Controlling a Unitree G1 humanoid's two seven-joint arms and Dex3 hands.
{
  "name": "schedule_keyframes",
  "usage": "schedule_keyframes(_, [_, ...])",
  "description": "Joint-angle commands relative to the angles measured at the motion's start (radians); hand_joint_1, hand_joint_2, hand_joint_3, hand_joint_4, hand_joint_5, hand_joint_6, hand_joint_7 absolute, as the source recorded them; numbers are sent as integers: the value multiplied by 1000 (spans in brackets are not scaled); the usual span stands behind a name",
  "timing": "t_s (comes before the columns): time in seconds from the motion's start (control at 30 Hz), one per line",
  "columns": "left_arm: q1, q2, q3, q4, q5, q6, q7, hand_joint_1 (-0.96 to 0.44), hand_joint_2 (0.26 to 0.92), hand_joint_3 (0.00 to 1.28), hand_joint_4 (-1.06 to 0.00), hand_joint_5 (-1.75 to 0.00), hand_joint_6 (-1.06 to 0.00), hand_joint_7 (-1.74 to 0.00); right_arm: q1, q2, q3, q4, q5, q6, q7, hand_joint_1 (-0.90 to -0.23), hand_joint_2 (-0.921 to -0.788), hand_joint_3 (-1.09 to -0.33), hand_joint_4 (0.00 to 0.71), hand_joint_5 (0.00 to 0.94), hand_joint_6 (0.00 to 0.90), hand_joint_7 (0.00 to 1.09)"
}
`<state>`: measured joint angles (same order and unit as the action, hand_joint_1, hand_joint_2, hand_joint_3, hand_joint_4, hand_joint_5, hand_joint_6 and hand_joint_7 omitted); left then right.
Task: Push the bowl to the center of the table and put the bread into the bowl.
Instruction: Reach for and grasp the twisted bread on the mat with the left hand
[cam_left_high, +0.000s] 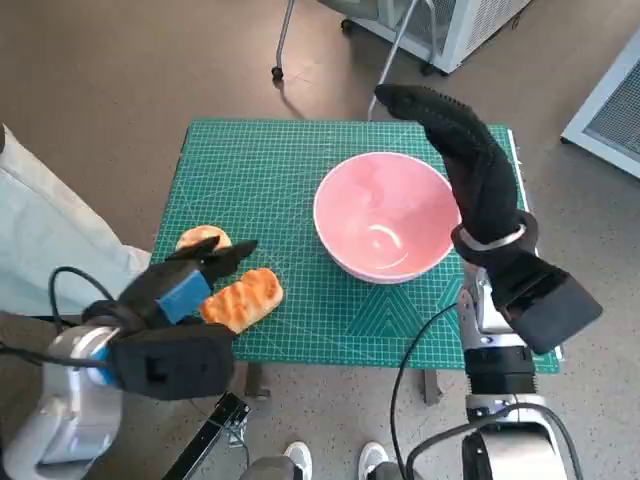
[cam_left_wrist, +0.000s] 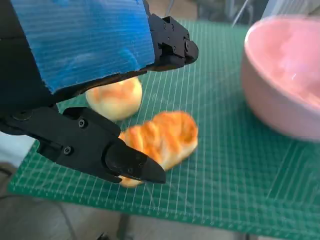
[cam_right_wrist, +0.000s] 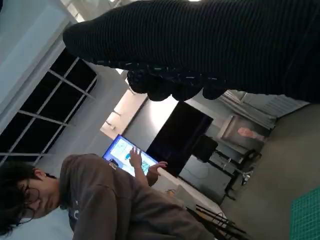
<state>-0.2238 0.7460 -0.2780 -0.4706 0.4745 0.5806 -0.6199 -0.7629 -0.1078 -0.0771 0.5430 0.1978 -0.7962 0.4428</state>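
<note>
A pink bowl (cam_left_high: 384, 214) (cam_left_wrist: 285, 80) stands on the green mat (cam_left_high: 260, 160), right of its middle. An elongated golden bread (cam_left_high: 243, 298) (cam_left_wrist: 162, 140) lies near the mat's front left, and a round bun (cam_left_high: 203, 238) (cam_left_wrist: 116, 98) sits just behind it. My left hand (cam_left_high: 185, 280) (cam_left_wrist: 100, 100) hovers over the two breads with its fingers spread and nothing in them. My gloved right hand (cam_left_high: 455, 140) (cam_right_wrist: 200, 45) is raised beside the bowl's right rim, fingers stretched out flat toward the table's far edge, holding nothing.
White fabric (cam_left_high: 50, 240) lies at the left of the table. Chair legs on castors (cam_left_high: 280, 60) and a white cabinet (cam_left_high: 470, 25) stand beyond the far edge. A person (cam_right_wrist: 100, 200) appears in the right wrist view. Shoes (cam_left_high: 340, 462) show below the table's front edge.
</note>
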Motion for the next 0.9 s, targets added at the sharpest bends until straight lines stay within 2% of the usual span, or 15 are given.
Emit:
schedule_keyframes(0.03, [-25, -41, -46, 66, 38, -9, 16, -455, 826, 21, -156, -11, -288, -36, 21, 1, 1, 11, 12, 13, 4, -633, -921, -832, 266, 10, -1, 765])
schedule_keyframes(0.5, [-84, -151, -119, 345, 87, -82, 83, -439, 881, 22, -230, -29, -320, -47, 24, -5, 2, 8, 19, 19, 11, -635, -921, -829, 266, 11, -1, 764])
schedule_keyframes(0.7, [-118, -182, -127, 465, 88, -118, 105, -346, 898, 19, -319, -59, -396, -93, 29, -6, 3, 2, 22, 24, 13, -639, -921, -829, 265, 11, -1, 769])
schedule_keyframes(0.73, [-122, -185, -127, 481, 87, -125, 109, -307, 901, 19, -374, -83, -432, -118, 29, -6, 3, 3, 22, 24, 13, -640, -921, -828, 265, 11, -1, 770])
schedule_keyframes(0.77, [-125, -187, -126, 497, 86, -134, 114, -282, 906, 13, -419, -81, -431, -181, 29, -6, 3, 3, 22, 23, 13, -640, -921, -828, 265, 11, -1, 770])
schedule_keyframes(0.8, [-127, -188, -125, 507, 85, -140, 118, -250, 911, 9, -488, -97, -413, -314, 30, -6, 3, 3, 22, 22, 13, -640, -921, -828, 265, 11, -1, 770])
schedule_keyframes(0.83, [-127, -189, -124, 520, 83, -152, 126, -239, 912, 7, -512, -104, -398, -378, 30, -6, 4, 4, 23, 22, 13, -640, -921, -827, 265, 11, -1, 770])
schedule_keyframes(0.87, [-128, -189, -122, 530, 82, -161, 132, -200, 914, 7, -559, -305, -400, -526, 30, -5, 4, 4, 23, 21, 13, -640, -921, -827, 265, 11, -1, 771])
schedule_keyframes(0.9, [-126, -190, -120, 541, 81, -175, 142, -175, 916, 8, -553, -502, -393, -636, 31, -5, 5, 4, 24, 21, 13, -641, -921, -827, 266, 11, -1, 771])
